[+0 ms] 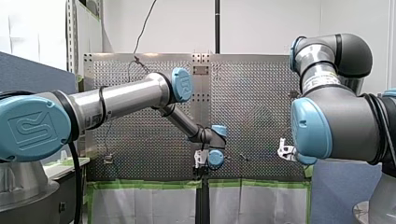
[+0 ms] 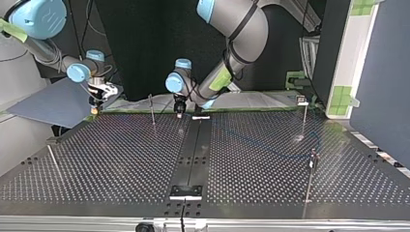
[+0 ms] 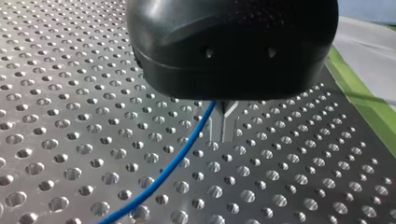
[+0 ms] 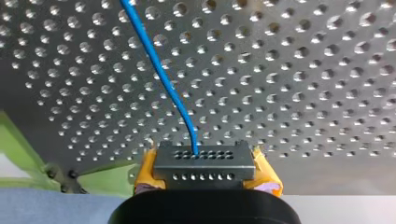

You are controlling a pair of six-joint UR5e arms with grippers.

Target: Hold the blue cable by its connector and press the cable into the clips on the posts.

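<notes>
1. My right gripper (image 4: 204, 167) is clamped on the grey rectangular metal connector block (image 4: 204, 158), which has rows of small holes. Its yellow pads (image 4: 145, 170) press on the block's two ends.
2. The thin blue cable (image 4: 159, 70) enters the block's face between the pads. It runs away from the gripper over the perforated metal table (image 4: 303, 70).
3. A green taped strip (image 4: 11, 135) borders the table's edge beside this gripper. In the top view the gripper hangs at the table's far edge, at the view's left.
4. My left gripper (image 3: 223, 133) has a black housing, and its slim metal fingers (image 3: 229, 126) stand together close over the table.
5. The cable comes out from under that housing just beside the fingers and trails off across the holes. I cannot tell whether the fingers pinch it.
6. In the top view my left gripper hangs near the far end of the dark flat centre strip (image 2: 193, 154), well apart from my right one. A thin upright metal post (image 2: 152, 108) stands between them, nearer my left gripper.
7. Toward that view's right stand two more slim posts (image 2: 304, 118). The farther one bears a small clip (image 2: 302, 100) on top.
</notes>
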